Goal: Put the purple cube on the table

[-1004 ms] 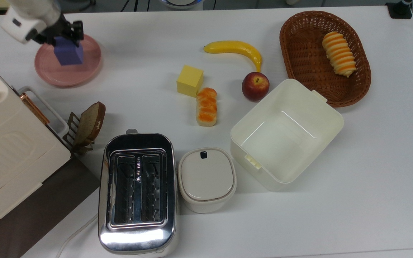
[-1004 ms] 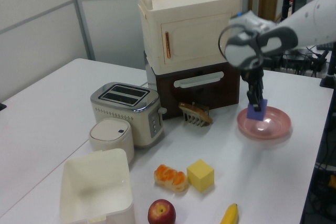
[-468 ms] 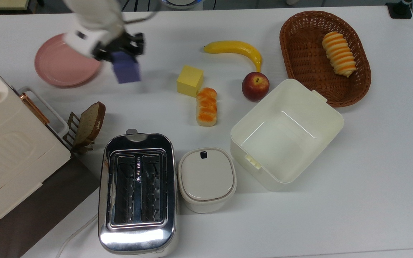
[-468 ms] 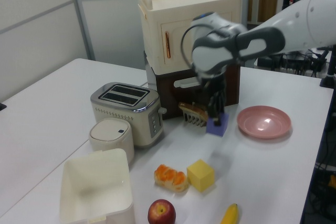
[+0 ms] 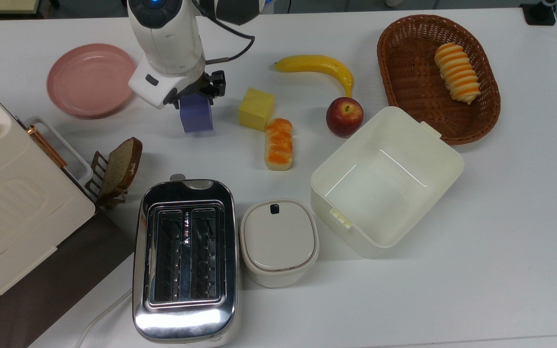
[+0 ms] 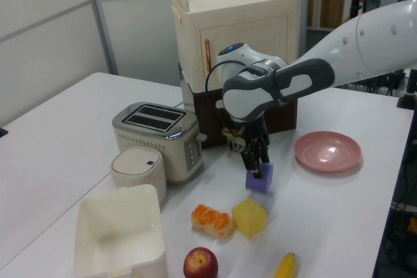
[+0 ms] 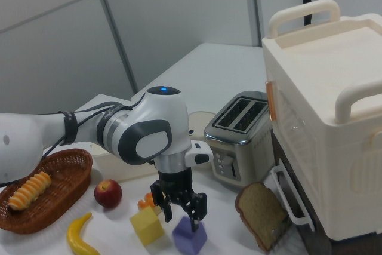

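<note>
The purple cube [image 5: 196, 118] is low between the pink plate [image 5: 90, 79] and the yellow cube [image 5: 256, 108], at or just above the white table [image 5: 501, 217]; whether it touches I cannot tell. My gripper [image 5: 196, 101] points straight down and is opening at the cube's top. In the left view the purple cube [image 6: 259, 178] sits under the gripper [image 6: 256, 165], in front of the bread rack. In the right view the gripper [image 7: 182, 219] straddles the top of the purple cube [image 7: 190, 236], next to the yellow cube [image 7: 147, 225].
A bread roll [image 5: 278, 143], an apple [image 5: 344, 116] and a banana [image 5: 318, 65] lie to the top view's right of the cubes. Nearer stand a toaster [image 5: 185, 258], a lidded pot [image 5: 279, 241], an open white box [image 5: 387, 181], a bread rack [image 5: 116, 169], and a cabinet [image 5: 12, 203].
My gripper has carried the purple cube off the pink plate, rightward in the top view, and lowered it close to the table beside the yellow cube.
</note>
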Robot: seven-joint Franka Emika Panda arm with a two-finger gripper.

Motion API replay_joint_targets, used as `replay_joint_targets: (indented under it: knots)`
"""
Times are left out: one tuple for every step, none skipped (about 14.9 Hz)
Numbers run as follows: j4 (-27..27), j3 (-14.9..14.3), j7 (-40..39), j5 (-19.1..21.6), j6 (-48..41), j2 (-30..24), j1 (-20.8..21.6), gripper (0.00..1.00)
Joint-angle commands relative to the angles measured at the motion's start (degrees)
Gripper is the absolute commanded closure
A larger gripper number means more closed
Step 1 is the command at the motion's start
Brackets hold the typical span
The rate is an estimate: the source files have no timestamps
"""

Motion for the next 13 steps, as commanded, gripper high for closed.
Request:
replay_joint_targets:
  knots:
    - [-0.19, 0.47, 4.55, 0.51, 0.16, -1.86, 0.42, 0.0]
    - [-0.18, 1.78, 7.18, -0.19, 0.07, -3.17, 0.25, 0.0]
    - [-0.18, 3.27, 10.25, -1.59, -0.19, -4.92, -0.37, 0.0]
    - [0.16, 4.85, 13.94, -2.91, -1.33, -6.77, -0.89, 0.0]
    - [0.95, 6.96, 17.46, -4.57, -2.73, -8.35, -1.77, 0.0]
    - [2.0, 9.67, 20.28, -6.16, -4.66, -9.76, -3.43, 0.0]
    - [3.14, 12.75, 21.7, -6.78, -6.5, -11.17, -5.8, 0.0]
    - [4.11, 16.08, 22.15, -6.79, -8.44, -12.57, -8.52, 0.0]
    - [5.34, 19.16, 21.89, -6.79, -10.81, -14.07, -11.5, 0.0]
    - [6.74, 21.54, 21.89, -6.09, -13.0, -14.95, -14.14, 0.0]
    - [8.33, 22.35, 22.5, -6.0, -14.85, -15.66, -15.13, 0.0]
    - [9.73, 22.45, 22.68, -5.82, -16.7, -15.93, -15.14, 0.0]
    - [11.31, 22.36, 22.68, -5.65, -18.28, -15.93, -15.57, 0.0]
